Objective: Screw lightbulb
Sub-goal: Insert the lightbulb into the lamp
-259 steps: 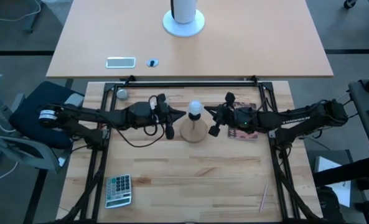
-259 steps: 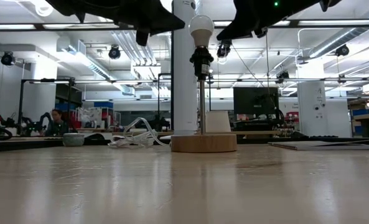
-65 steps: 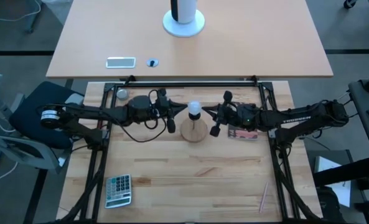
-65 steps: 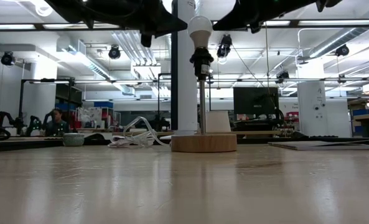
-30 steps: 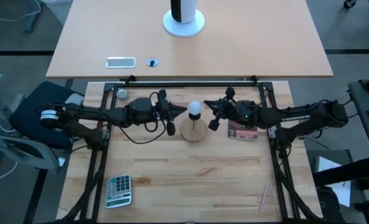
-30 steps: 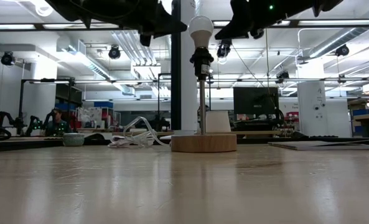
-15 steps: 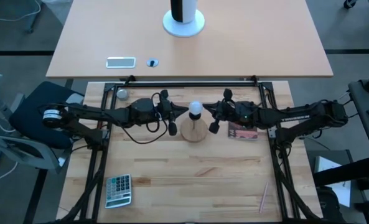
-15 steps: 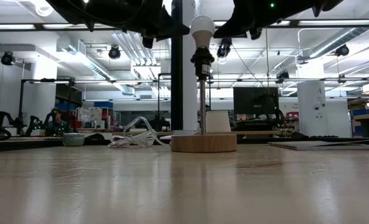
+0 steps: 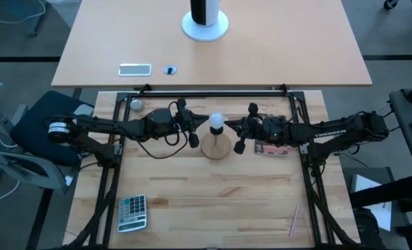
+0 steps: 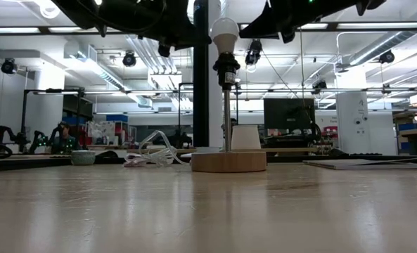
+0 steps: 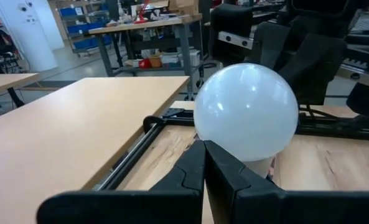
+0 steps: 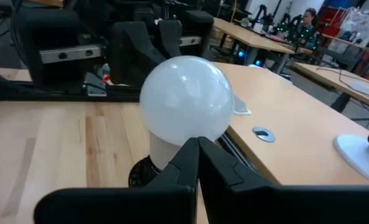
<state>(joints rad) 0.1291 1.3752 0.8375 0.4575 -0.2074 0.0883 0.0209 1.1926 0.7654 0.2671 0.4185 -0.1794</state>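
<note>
The white frosted lightbulb (image 9: 217,122) sits upright in the black socket (image 10: 226,70) on top of a thin post. The post rises from a round wooden disc stand (image 9: 216,147) at mid table. My left gripper (image 9: 199,126) is shut and level on the bulb's left. In the left wrist view (image 11: 203,165) its tips lie before the bulb's lower part (image 11: 246,112). My right gripper (image 9: 233,126) is shut and level on the bulb's right. In the right wrist view (image 12: 198,158) its tips lie before the bulb's neck (image 12: 165,152). My left gripper comes level from the table's left with its shut tips at the bulb's lower part (image 11: 234,155); I cannot tell whether they touch it. My right gripper comes level from the table's right with its shut tips at the bulb's neck (image 12: 172,146); I cannot tell whether they touch it.
A calculator (image 9: 132,212) lies near the front left and a pencil (image 9: 294,221) near the front right. A small grey pot (image 9: 135,105) sits at the far left. A flat reddish packet (image 9: 269,147) lies under my right arm. A black frame rail (image 9: 212,92) runs along the far edge.
Both grippers have edged in toward the bulb, and the right one has rolled a little about its wrist. The bulb and its stand have shifted slightly toward the table's left.
</note>
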